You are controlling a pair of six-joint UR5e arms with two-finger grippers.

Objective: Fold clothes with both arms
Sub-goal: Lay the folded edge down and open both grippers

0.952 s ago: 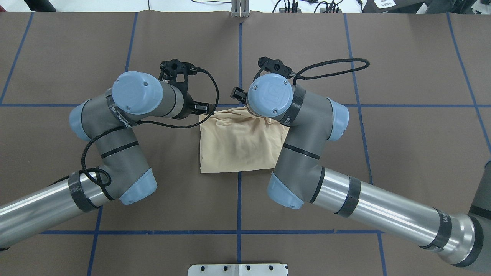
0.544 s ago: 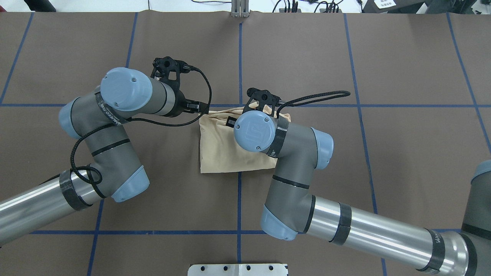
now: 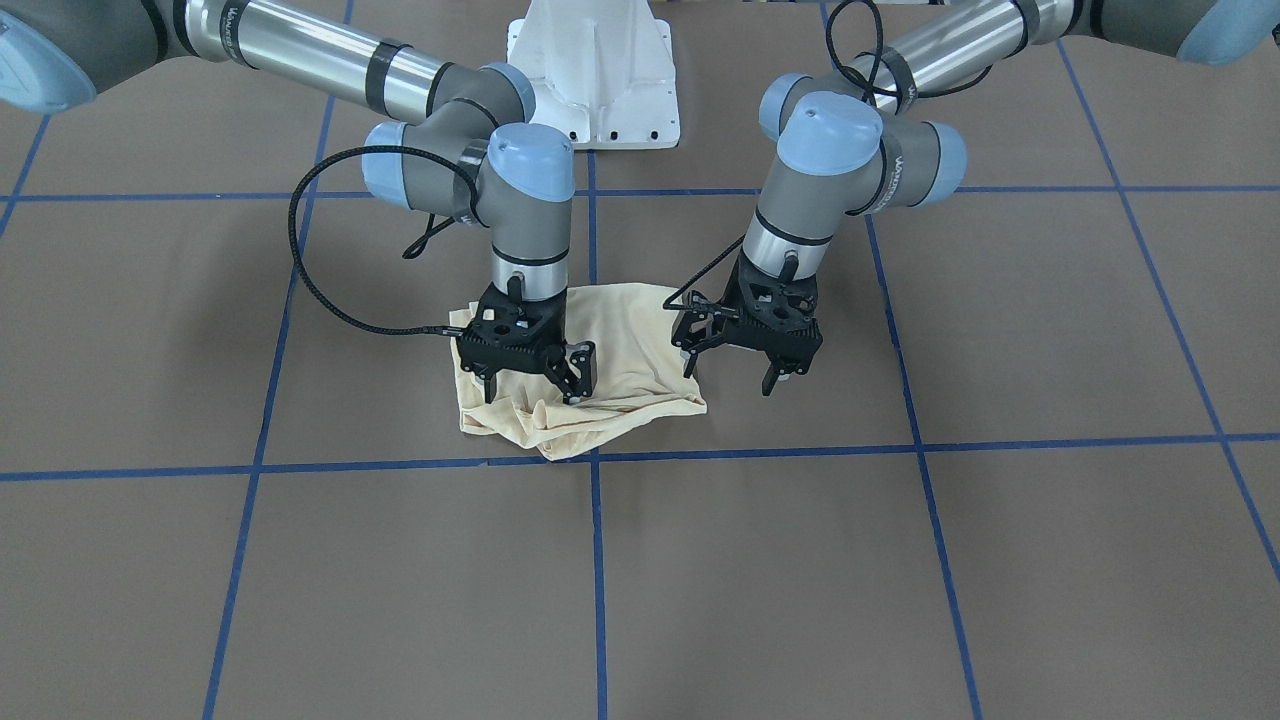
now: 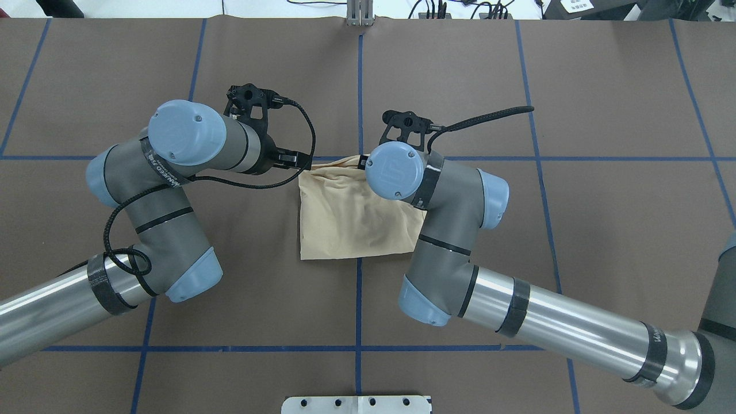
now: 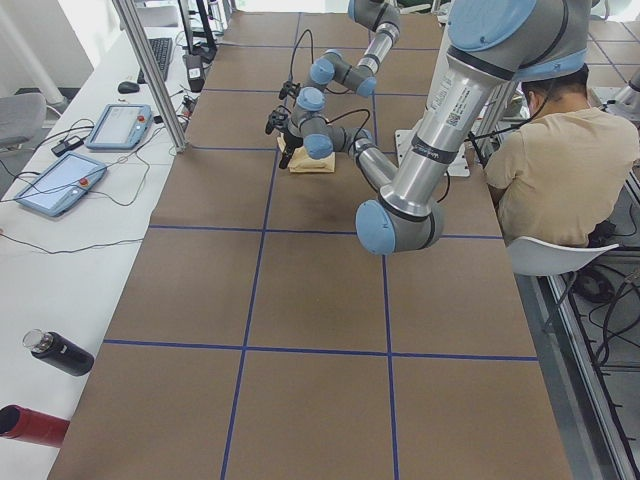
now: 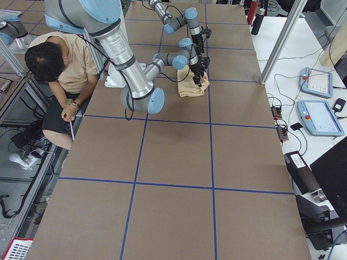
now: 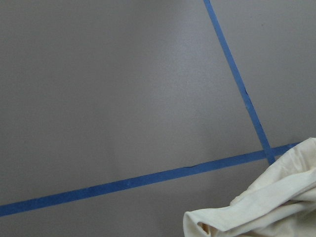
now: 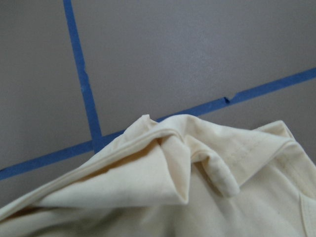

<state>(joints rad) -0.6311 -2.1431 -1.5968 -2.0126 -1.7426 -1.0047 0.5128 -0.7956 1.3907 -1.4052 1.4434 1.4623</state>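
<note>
A robotics lab, no mistaking it. Two grey industrial arms with blue joint caps, the left arm (image 4: 172,190) and the right arm (image 4: 454,230), reach over a long counter (image 5: 300,300) that is covered in brown matting and ruled into squares with blue tape (image 3: 300,467). A white pedestal base (image 3: 595,70) stands at the robot's side of it. Along the far side runs a white side desk (image 5: 70,280) with touchscreen teach pendants (image 5: 124,126), loose cables, a keyboard (image 5: 160,58), a black bottle (image 5: 60,352) and a red bottle (image 5: 30,425). An aluminium frame post (image 5: 150,70) rises at the counter's edge. A person (image 5: 565,170) sits on a chair just beside the robot.
</note>
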